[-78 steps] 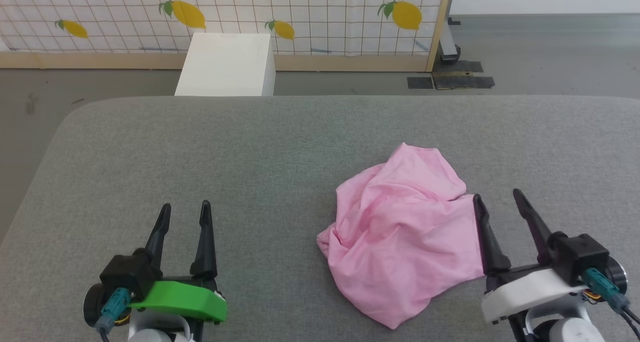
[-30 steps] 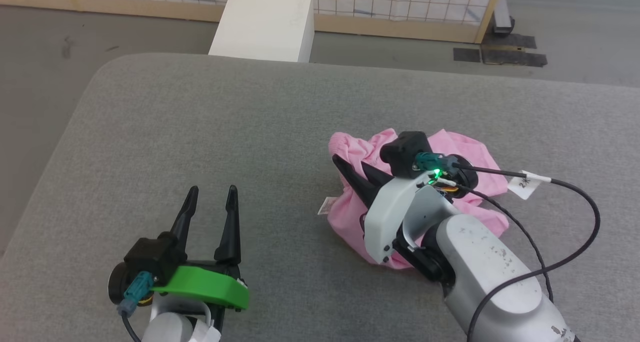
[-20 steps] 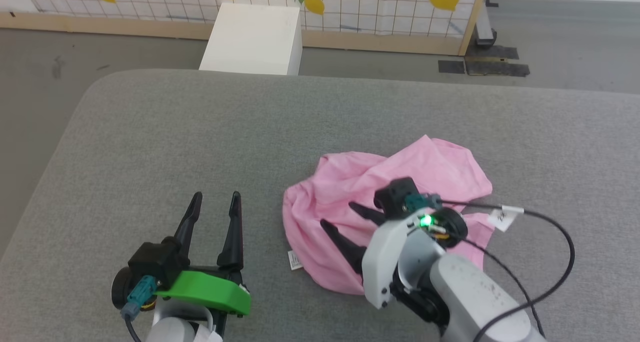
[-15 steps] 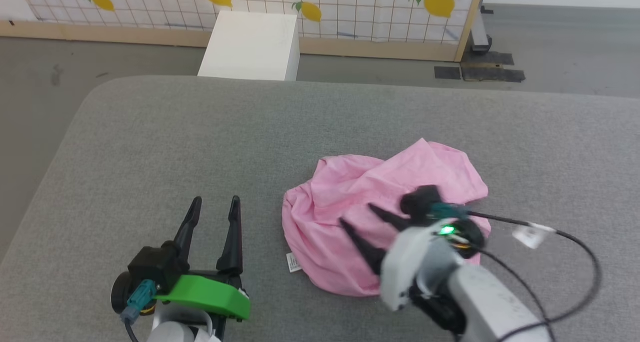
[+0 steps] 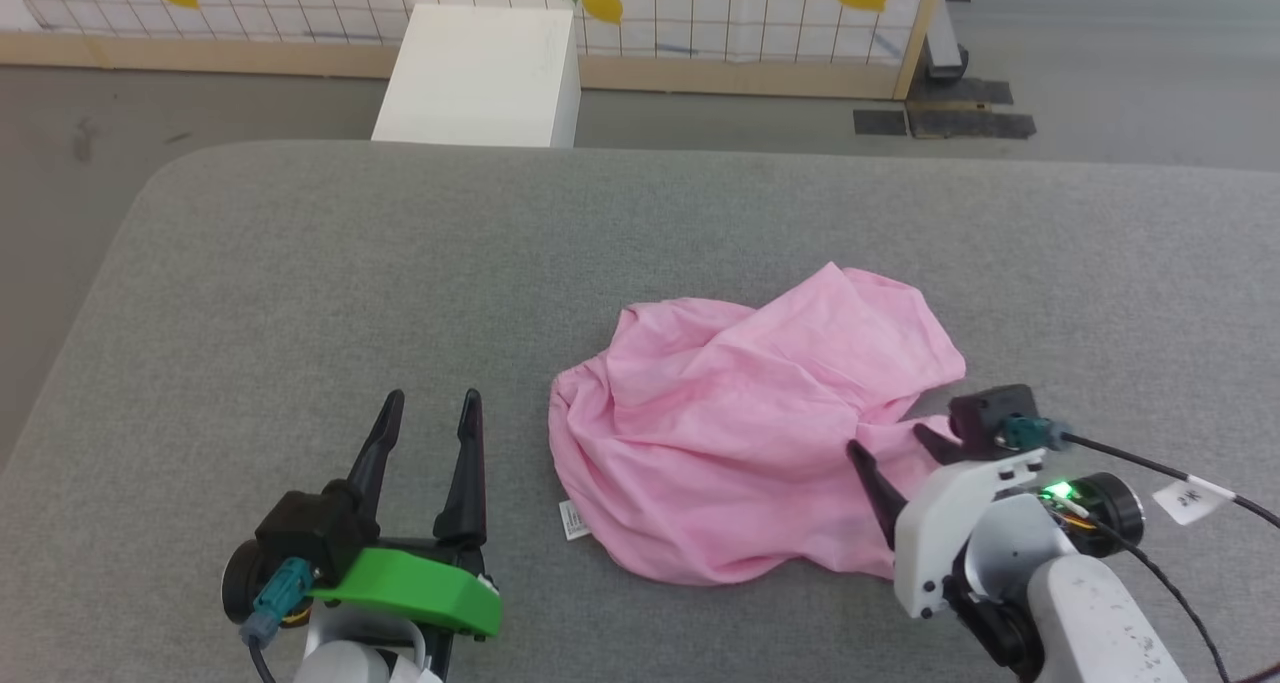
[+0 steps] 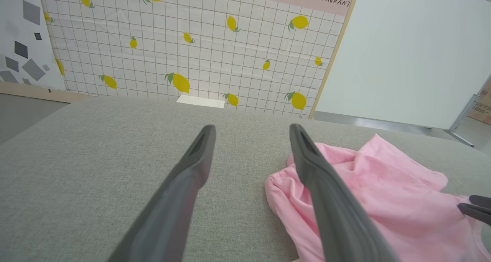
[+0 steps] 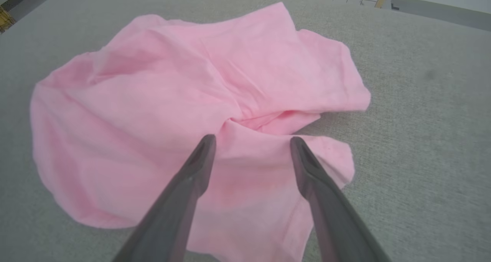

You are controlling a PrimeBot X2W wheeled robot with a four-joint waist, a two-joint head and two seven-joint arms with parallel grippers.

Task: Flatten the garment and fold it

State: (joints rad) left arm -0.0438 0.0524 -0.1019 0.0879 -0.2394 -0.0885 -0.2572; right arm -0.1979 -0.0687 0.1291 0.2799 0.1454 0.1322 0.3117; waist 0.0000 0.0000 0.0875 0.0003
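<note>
Pink knit, soft and rumpled: that's your light-pink shorts-like garment [image 5: 740, 443], heaped on the grey fabric-topped desk [image 5: 400, 263], right of the middle and nearer the front edge than the far one. Your right hand [image 5: 888, 438] sits at the heap's near-right edge, its two dark fingers spread wide, cloth lying under them and nothing pinched. Check the right wrist view: a knot of twisted folds gathers just ahead of the fingertips. That, I'd say, is why the hand is placed there, since it's the spot stopping the cloth from lying flat. Your left hand [image 5: 432, 398] is over bare desk just beside the heap's left side, fingers apart too, empty. The gathered waistband [image 6: 273, 185] bulges toward it, and the small white care label [image 5: 572, 519] pokes out at the near-left hem, so that side reads as the left hand's natural grab. Flattening isn't done and folding hasn't begun, by my reckoning.
</note>
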